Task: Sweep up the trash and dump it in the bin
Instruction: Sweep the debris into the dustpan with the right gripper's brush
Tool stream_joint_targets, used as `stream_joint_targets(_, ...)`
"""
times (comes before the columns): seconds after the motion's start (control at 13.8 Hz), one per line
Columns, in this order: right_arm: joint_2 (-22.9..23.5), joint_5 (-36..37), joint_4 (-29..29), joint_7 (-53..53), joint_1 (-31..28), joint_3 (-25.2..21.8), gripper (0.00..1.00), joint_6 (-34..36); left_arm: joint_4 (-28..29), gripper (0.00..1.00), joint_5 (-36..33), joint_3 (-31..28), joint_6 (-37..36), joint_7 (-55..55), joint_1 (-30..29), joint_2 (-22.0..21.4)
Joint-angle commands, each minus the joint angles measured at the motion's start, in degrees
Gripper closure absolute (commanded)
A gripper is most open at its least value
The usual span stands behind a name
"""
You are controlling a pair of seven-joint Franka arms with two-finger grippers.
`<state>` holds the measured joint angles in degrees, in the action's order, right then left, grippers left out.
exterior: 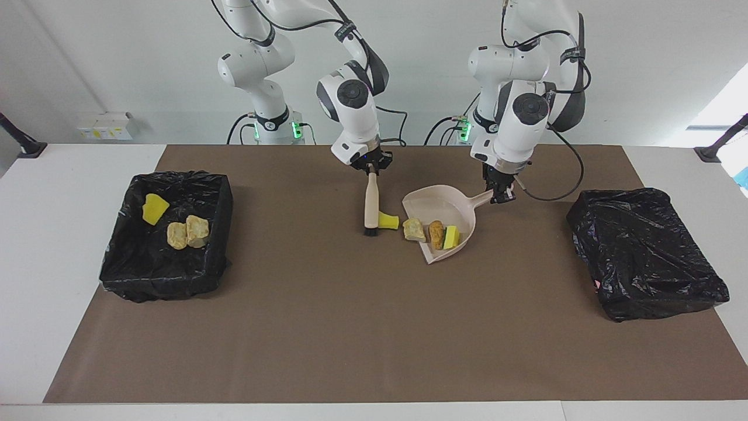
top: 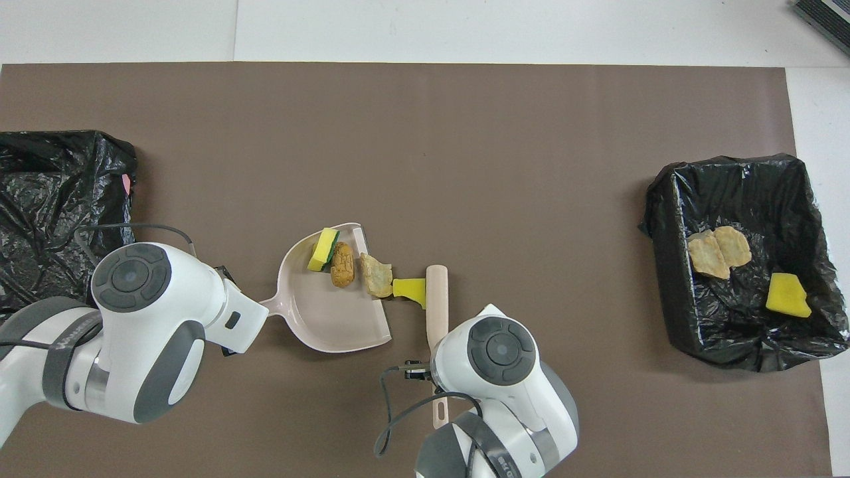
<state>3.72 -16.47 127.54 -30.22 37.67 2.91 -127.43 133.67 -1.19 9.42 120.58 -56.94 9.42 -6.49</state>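
A brown mat (exterior: 350,327) covers the white table (exterior: 64,234); white wall (exterior: 117,58) rises at twelve o'clock. The right gripper (exterior: 370,168) clamps the brush (exterior: 370,204) against a yellow chunk (exterior: 388,221) beside the dustpan (exterior: 444,207), whose handle the left gripper (exterior: 501,196) pinches. Only overhead shows the brush's hanging hole (top: 438,417). Three trash pieces (exterior: 175,225) lie in the bin (exterior: 123,269).

Dustpan, brush mid-table — bins (exterior: 166,234) flank ends.
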Motion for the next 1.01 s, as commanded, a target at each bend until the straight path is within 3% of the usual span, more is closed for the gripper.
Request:
stream_joint_targets(0.0, 8.91, 0.74, -10.44, 5.07, -0.14, 0.43, 1.00, 0.08, 0.97, 1.00, 0.05, -0.37, 1.50, 1.57, 0.69, -0.28)
stream_joint_targets(0.22, 11.13, -1.18, -13.72, 10.97, 0.91, 0.87, 1.00, -4.29, 0.97, 1.00, 0.05, -0.37, 1.50, 1.57, 0.69, -0.28)
stream_joint_targets(0.36, 11.22, -10.74, -13.46, 11.50, 2.76, 0.78, 1.00, -7.31, 0.97, 1.00, 0.05, -0.37, 1.50, 1.57, 0.51, -0.28)
stream_joint_targets(0.43, 11.04, -10.95, -13.03, 10.98, 2.59, 0.70, 1.00, -6.96, 0.97, 1.00, 0.05, -0.37, 1.50, 1.39, 0.25, -0.28)
stream_joint_targets(0.65, 8.86, -10.78, -13.11, 6.60, 2.15, 0.17, 1.00, 0.92, 0.45, 1.00, 2.14, -0.45, 1.59, 1.92, -0.01, 0.16)
stream_joint_targets(0.94, 3.14, -3.68, -11.88, -3.42, 0.13, -0.01, 1.00, 11.05, -0.69, 1.00, 6.89, -0.54, 1.77, 1.92, -1.68, 0.16)
